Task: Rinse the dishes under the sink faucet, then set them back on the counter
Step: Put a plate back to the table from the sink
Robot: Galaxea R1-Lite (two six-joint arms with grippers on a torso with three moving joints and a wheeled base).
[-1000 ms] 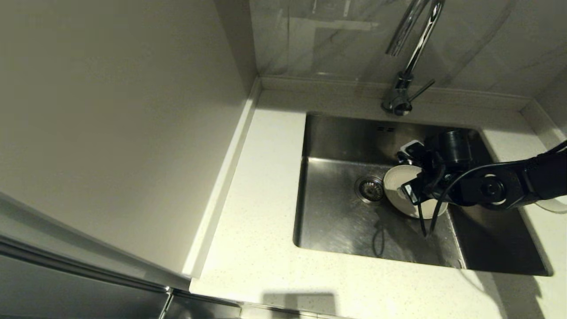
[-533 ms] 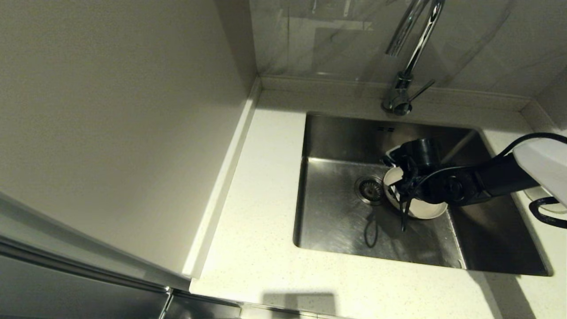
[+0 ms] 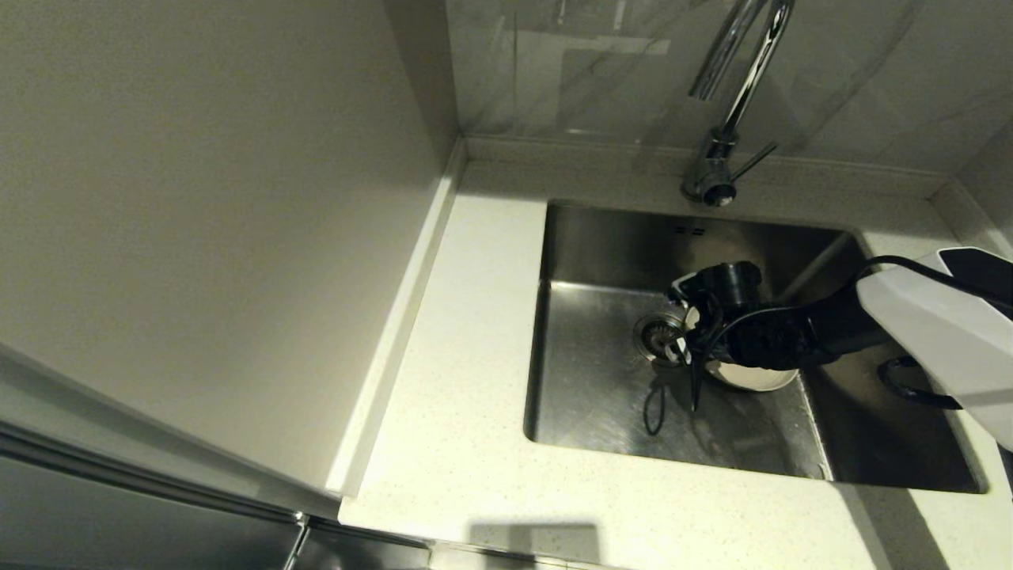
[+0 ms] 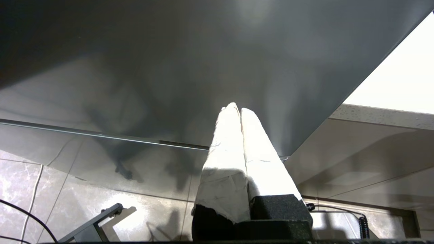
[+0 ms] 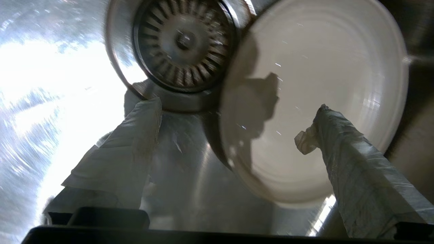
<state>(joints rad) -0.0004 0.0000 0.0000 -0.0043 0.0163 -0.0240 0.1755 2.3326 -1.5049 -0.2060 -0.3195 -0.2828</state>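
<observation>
The right pincer (image 5: 234, 125), its fingers spread wide, straddles the near rim of the plate (image 5: 315, 101) lying in the sink (image 3: 601, 396) beside the drain strainer (image 5: 184, 44). Closing off-centre could skid the slick plate against the steel. The left pincer (image 4: 240, 112) hangs parked, fingers together.
</observation>
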